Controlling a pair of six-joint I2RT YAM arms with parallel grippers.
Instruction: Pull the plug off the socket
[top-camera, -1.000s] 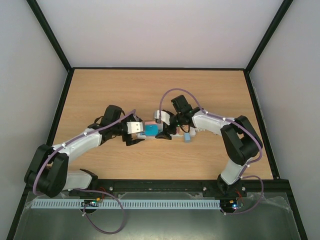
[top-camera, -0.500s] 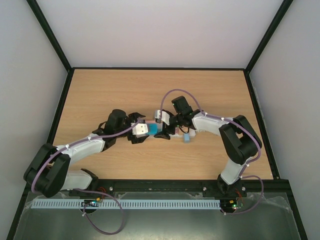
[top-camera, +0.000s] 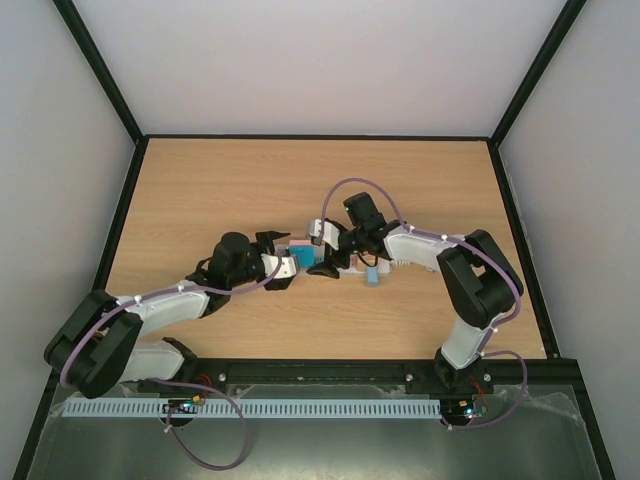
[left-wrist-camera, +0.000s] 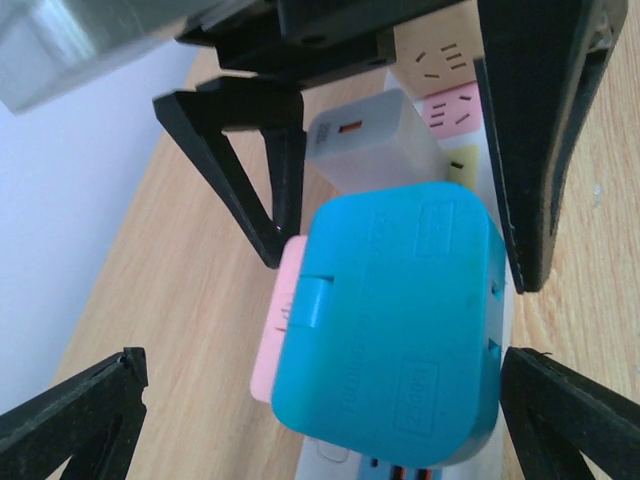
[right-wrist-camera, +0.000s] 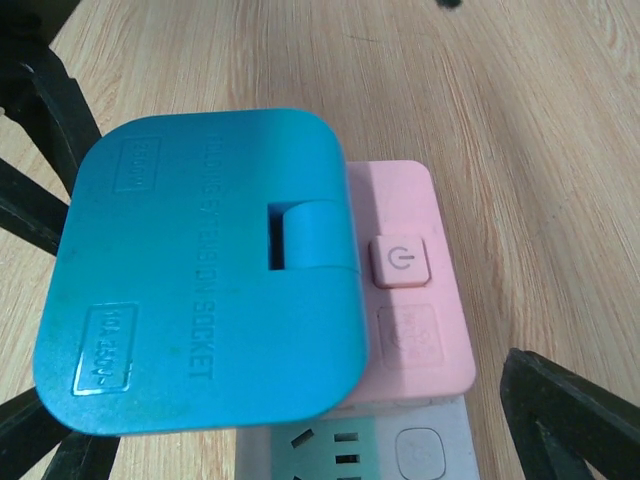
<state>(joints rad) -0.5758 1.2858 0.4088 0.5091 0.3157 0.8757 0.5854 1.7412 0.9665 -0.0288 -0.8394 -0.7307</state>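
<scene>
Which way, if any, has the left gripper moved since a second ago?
Yes: the left gripper shifted right, toward the socket's left end, and sits open astride the plug.

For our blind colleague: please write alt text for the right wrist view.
A blue square plug sits on the pink end of the white socket, beside a pink power button, on a wooden table.

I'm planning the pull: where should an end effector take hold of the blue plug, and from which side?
Probably its two side faces, coming down from above. The blue plug is a squarish block standing proud of the socket, so those sides are free. Close across the socket's width: the grey plug sits close beside one end.
</scene>
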